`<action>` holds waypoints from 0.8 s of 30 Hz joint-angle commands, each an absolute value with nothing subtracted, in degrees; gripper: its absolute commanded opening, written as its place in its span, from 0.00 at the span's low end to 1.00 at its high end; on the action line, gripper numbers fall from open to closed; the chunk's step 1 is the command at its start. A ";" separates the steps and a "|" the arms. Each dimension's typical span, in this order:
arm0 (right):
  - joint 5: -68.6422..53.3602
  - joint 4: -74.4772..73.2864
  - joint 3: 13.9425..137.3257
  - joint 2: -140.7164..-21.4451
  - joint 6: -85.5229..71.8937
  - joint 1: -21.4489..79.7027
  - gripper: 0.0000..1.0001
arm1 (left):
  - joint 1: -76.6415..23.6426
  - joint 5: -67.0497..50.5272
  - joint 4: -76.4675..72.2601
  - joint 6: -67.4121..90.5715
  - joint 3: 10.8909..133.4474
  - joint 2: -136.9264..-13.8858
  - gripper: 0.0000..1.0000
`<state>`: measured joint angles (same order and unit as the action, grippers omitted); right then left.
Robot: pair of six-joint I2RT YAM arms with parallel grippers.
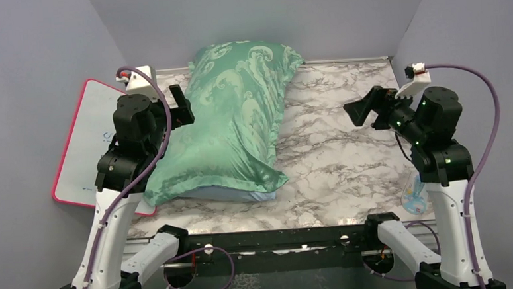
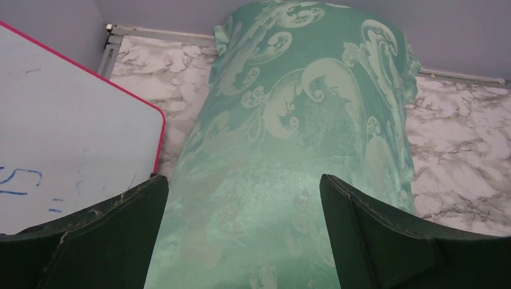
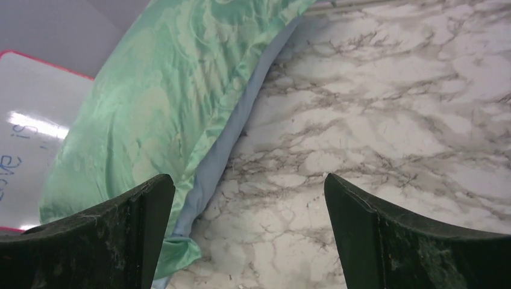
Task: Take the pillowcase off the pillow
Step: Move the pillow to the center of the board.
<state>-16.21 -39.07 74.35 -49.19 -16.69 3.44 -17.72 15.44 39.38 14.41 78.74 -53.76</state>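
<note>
- Pillowcase (image 1: 233,126): lies lengthwise on the left half of the marble table (image 1: 347,159), teal face up, plump and filled, contents covered.
- Left gripper (image 2: 241,180): jaws wide, above the pillowcase, holding nothing.
- Right gripper (image 3: 248,180): jaws wide, over bare marble, apart from the pillowcase.

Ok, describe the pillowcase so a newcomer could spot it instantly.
Start at the marble table; on its left half lies something big and plump. Its cover is the pillowcase: teal-green with pale swirls and a light blue underside, unlike the flat pink-framed whiteboard beside it.
</note>
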 commanded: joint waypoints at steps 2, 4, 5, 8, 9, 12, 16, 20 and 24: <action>-19.44 -36.14 65.48 -46.75 -20.23 5.39 1.00 | -15.37 16.09 37.42 15.68 74.05 -50.73 0.99; -21.76 -34.75 61.28 -46.29 -21.52 6.10 1.00 | -14.50 15.31 37.16 15.43 71.81 -50.04 0.99; -23.15 -33.89 59.10 -46.25 -22.13 6.44 1.00 | -13.95 14.28 37.18 15.50 70.43 -49.65 0.99; -28.14 -30.68 52.59 -47.26 -24.60 7.48 1.00 | -12.78 10.96 37.41 17.73 66.76 -49.24 0.99; -29.80 -29.54 50.58 -47.67 -25.42 7.86 1.00 | -12.42 10.00 37.31 18.01 65.48 -49.20 0.99; -32.41 -26.18 45.04 -48.77 -28.04 9.81 1.00 | -11.35 6.39 36.41 18.74 61.83 -49.90 0.99; -31.92 -20.60 40.83 -52.02 -32.76 18.18 1.00 | -10.33 2.11 35.99 19.89 58.20 -52.44 0.99; -26.80 -14.13 40.98 -59.35 -37.22 31.88 1.00 | -9.67 -0.89 35.58 20.72 55.50 -53.02 0.99; -24.13 -5.08 44.72 -71.09 -40.79 43.16 1.00 | -9.26 -1.98 37.06 20.30 53.65 -51.01 0.99</action>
<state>-27.33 -17.06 41.06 -62.78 -35.31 35.27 -9.96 1.98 37.36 19.73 54.68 -53.60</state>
